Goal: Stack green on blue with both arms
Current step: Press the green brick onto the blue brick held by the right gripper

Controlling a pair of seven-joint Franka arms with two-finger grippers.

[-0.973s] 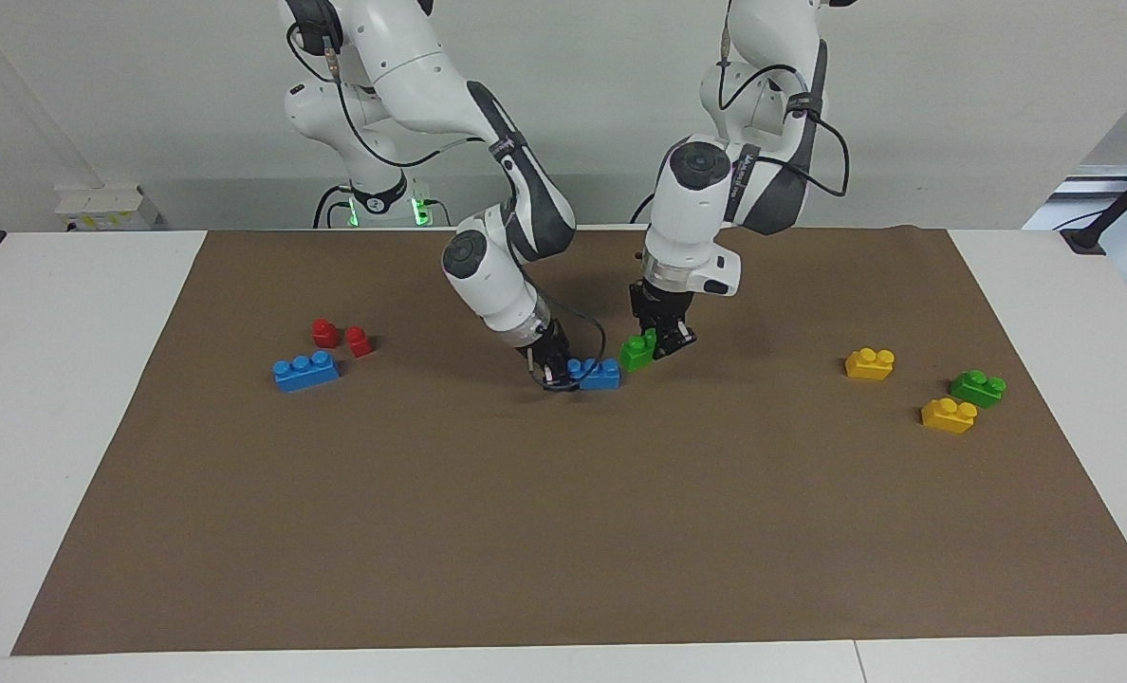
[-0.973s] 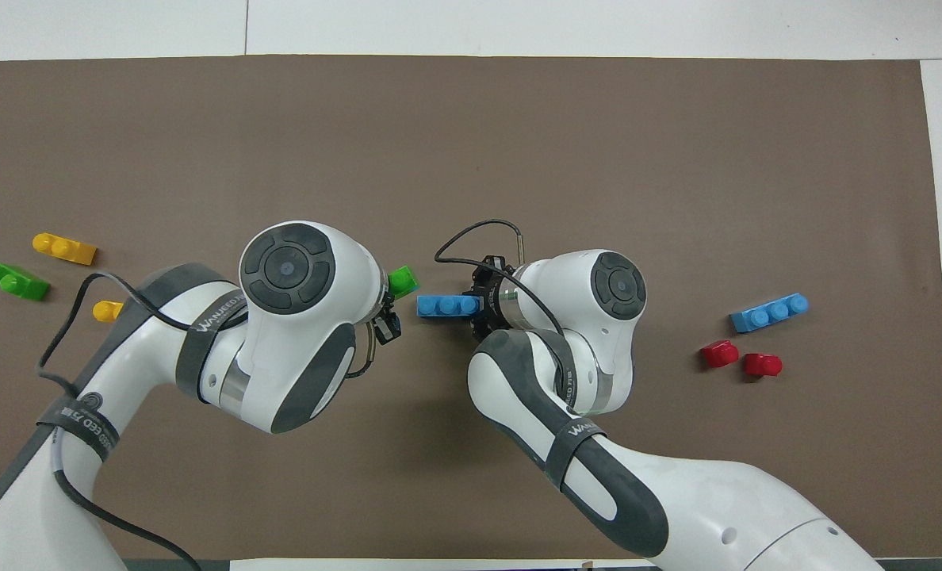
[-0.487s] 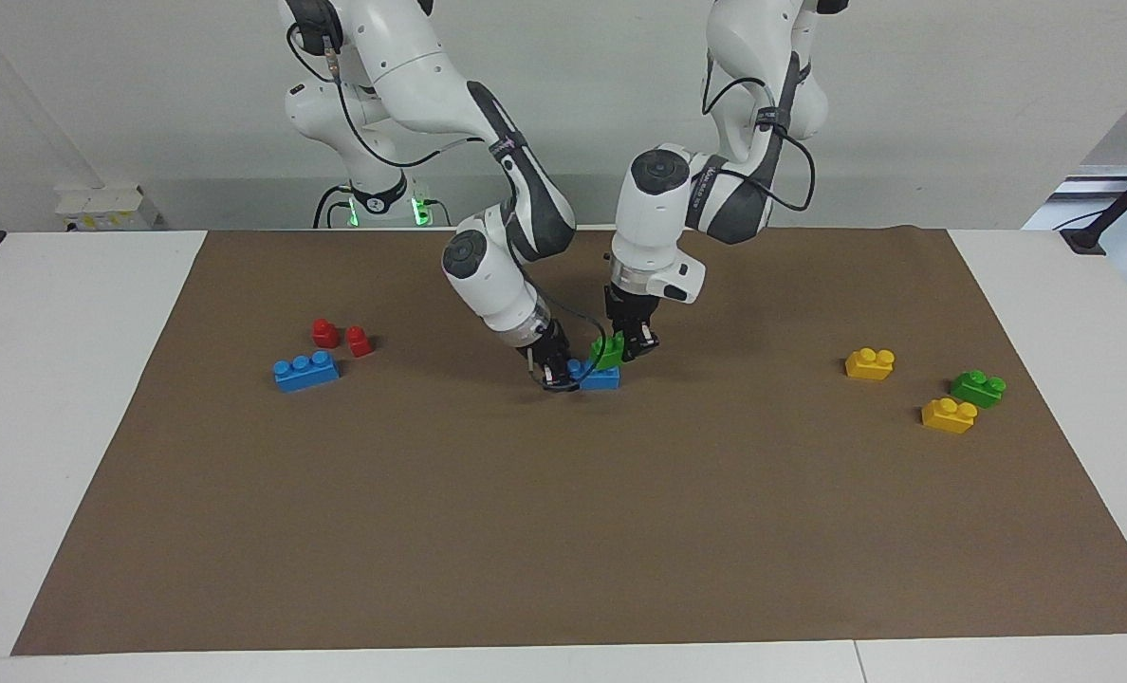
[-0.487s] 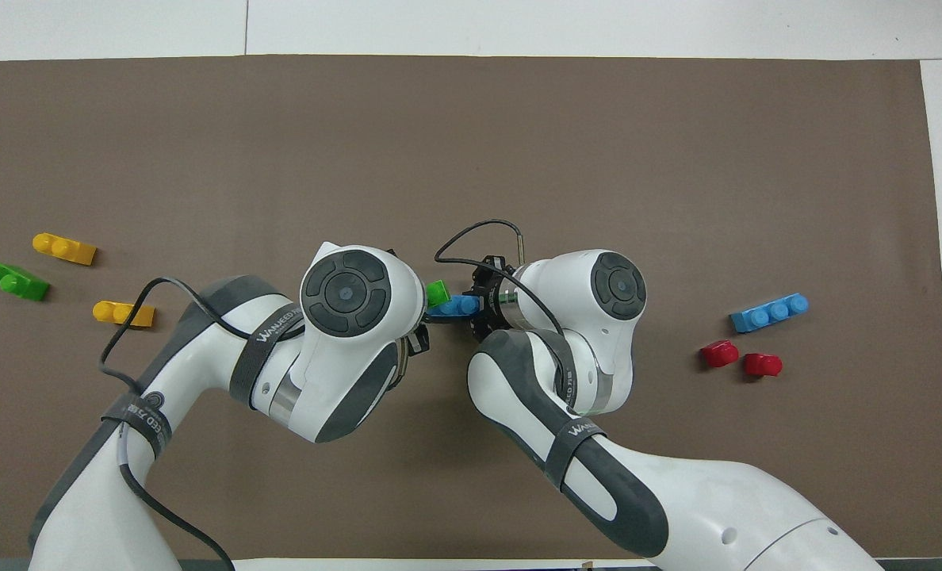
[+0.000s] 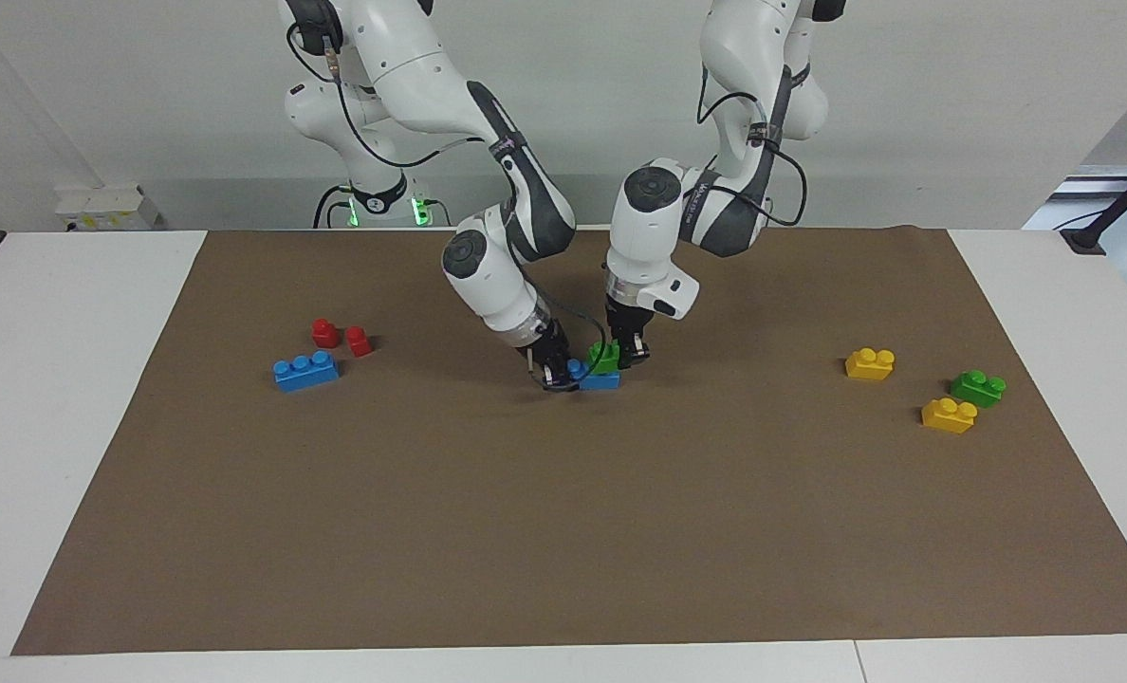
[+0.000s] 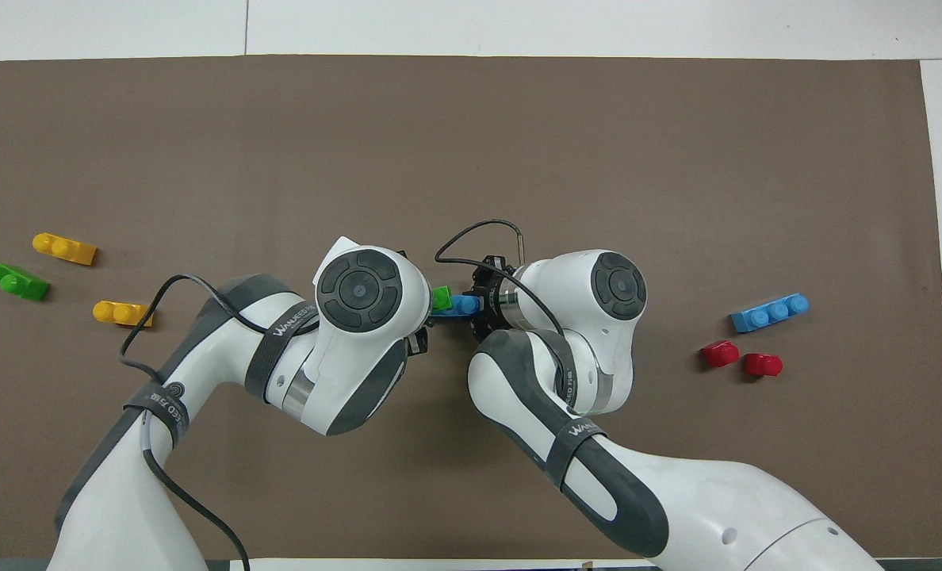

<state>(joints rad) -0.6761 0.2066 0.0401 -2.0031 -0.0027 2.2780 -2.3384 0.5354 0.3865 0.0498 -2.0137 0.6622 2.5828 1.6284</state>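
Centrally on the desk's brown mat (image 5: 563, 531), blue brick (image 5: 600, 381) pinched at one end by right gripper (image 5: 554, 372), green brick (image 5: 605, 358) just above it in left gripper (image 5: 626, 355) jaws, second blue brick (image 5: 305, 370), red pieces (image 5: 341, 337) toward right arm's end, yellow bricks (image 5: 870, 363), darker green brick (image 5: 978, 387) toward left arm's end.

Left gripper (image 5: 628, 355) hidden under own wrist overhead; blue brick (image 6: 461, 304) mostly covered; both arms' bases cropped.

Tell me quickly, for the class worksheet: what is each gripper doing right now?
Left gripper: shut on the green brick, lowering it toward the blue brick.
Right gripper: shut on the blue brick's end, holding it on the mat.
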